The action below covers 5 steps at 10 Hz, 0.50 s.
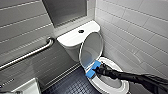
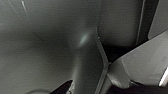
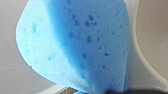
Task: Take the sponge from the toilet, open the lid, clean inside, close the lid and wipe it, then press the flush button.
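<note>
White wall tiles and a dark floor (image 1: pixel 72 86) framed the glossy white toilet (image 1: pixel 72 40), its lid (image 1: pixel 91 48) raised against the tank, with the dark flush button (image 1: pixel 81 31) on top. At the bowl's rim, just below the lid, was the sponge (image 1: pixel 92 70), a bright blue, pitted block. The right pincer (image 1: pixel 97 71) was clenched on it, bending it into a curve.

toilet (image 1: pixel 75 37) 1 | sponge (image 1: pixel 92 70) 1 | flush button (image 1: pixel 81 31) 1 | lid (image 1: pixel 91 50) 1 | grab bar (image 1: pixel 32 53) 1
</note>
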Tool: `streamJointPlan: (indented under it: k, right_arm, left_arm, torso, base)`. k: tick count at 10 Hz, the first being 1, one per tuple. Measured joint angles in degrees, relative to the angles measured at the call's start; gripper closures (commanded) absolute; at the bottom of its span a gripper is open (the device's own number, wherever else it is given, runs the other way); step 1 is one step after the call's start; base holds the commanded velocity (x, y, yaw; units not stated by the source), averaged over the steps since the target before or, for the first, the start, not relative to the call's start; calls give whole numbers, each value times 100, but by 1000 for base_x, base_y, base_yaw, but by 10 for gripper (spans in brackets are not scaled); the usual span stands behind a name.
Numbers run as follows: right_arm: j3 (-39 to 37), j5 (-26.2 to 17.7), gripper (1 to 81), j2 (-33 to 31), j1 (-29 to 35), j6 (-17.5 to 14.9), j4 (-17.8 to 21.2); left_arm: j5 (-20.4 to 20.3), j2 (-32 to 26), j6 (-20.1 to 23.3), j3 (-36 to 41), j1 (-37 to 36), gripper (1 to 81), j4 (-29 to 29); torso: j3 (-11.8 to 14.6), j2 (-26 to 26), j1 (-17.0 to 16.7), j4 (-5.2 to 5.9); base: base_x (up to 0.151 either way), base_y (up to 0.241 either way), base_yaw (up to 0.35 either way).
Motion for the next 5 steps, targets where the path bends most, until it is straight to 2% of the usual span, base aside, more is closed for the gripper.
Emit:
streamJointPlan:
  k: [2, 5]
  right_arm:
    - [-278, 551, 811, 129, -236, 39, 104]
    - [-38, 680, 811, 13, -347, 37, 129]
  left_arm:
    - [1, 0, 0, 0, 0, 10, 0]
    - [4, 0, 0, 1, 0, 10, 0]
  torso:
    - [0, 0, 0, -2]
    - [0, 0, 0, -2]
  base:
    - [0, 0, 0]
    - [0, 0, 0]
